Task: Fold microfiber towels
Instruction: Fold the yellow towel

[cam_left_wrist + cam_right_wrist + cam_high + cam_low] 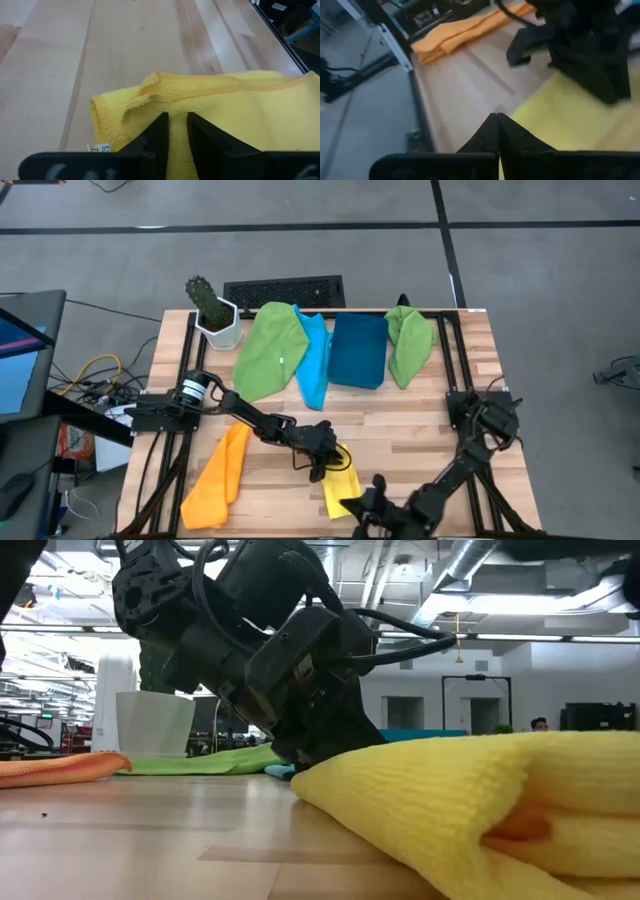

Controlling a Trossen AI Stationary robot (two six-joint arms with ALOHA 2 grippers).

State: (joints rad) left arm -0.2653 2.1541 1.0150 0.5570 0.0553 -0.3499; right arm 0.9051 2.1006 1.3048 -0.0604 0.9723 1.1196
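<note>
Yellow towel (341, 488) lay near the surface's (420, 420) front edge. Left gripper (173, 131) was pinching its fold; right gripper (498, 131) sat beside it, fingers pressed together, empty. One-sided pull could've bunched it.

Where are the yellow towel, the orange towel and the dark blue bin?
yellow towel (235, 100): left wrist view, middle of its top layer.
orange towel (220, 475): high view, middle of the folded cloth.
dark blue bin (358, 350): high view, centre of its face.
</note>
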